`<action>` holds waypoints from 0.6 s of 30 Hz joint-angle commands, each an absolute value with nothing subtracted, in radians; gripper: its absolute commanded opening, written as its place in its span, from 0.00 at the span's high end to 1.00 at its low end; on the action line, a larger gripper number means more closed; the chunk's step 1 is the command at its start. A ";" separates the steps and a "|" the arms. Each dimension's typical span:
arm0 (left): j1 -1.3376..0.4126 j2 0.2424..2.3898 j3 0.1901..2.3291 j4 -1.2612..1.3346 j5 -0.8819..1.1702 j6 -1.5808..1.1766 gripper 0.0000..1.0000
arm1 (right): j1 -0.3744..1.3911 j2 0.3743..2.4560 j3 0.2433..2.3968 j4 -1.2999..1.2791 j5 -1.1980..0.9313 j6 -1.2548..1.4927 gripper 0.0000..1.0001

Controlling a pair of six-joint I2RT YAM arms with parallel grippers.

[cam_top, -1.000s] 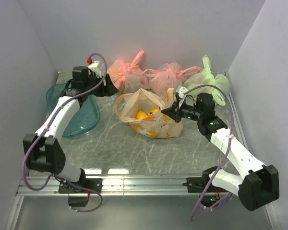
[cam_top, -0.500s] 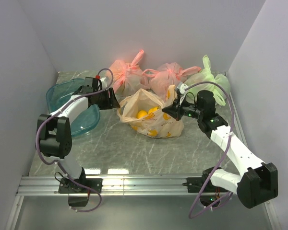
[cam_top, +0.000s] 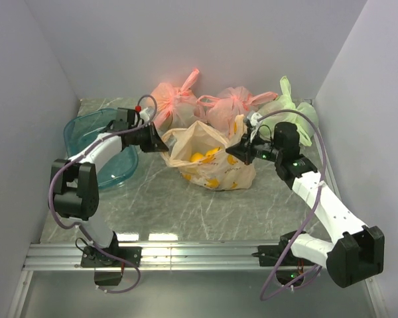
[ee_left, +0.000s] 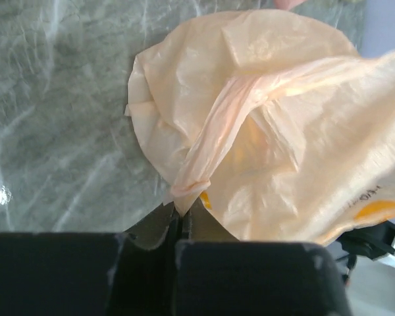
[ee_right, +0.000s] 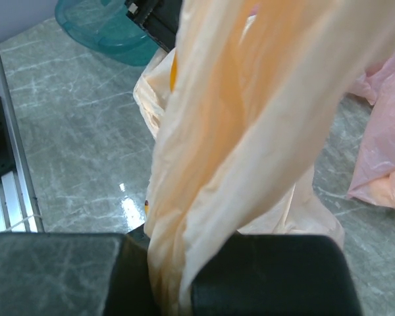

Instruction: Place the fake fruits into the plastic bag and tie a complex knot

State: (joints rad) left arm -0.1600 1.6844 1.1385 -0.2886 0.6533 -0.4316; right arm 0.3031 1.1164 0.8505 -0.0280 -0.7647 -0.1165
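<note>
Bolted to a silver rail (cam_top: 205, 253): two slim arms, white link shells between chunky black joint housings. At the rail's left end, left arm (cam_top: 93, 154), looped by a mauve cable (cam_top: 50, 189), small red dot near the matte black left end effector (cam_top: 160, 141). At the rail's right end, right arm (cam_top: 322, 202), same mauve cabling, tiny green lights near the black right end effector (cam_top: 242, 151).

Grey marble tabletop (cam_top: 186, 205) w/ plain pale walls (cam_top: 219, 40) around.
</note>
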 commanded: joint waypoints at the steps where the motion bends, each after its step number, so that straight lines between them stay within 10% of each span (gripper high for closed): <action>1: -0.141 1.622 1.357 -0.366 0.676 -0.377 1.00 | 0.259 1.104 0.987 -0.050 -0.759 -0.071 1.00; 8: -0.219 1.459 1.724 -0.618 0.482 -0.258 1.00 | 0.126 1.069 1.235 -0.263 -0.893 0.130 1.00; 18: -0.310 1.250 1.372 -0.551 0.242 -0.144 1.00 | 0.121 1.169 0.937 -0.169 -0.766 0.184 1.00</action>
State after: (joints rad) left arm -0.3012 1.1858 1.4601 -0.5129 0.3309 -0.2016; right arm 0.1284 1.0813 1.0096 -0.1974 -0.8455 0.1486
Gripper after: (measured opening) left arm 0.014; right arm 0.006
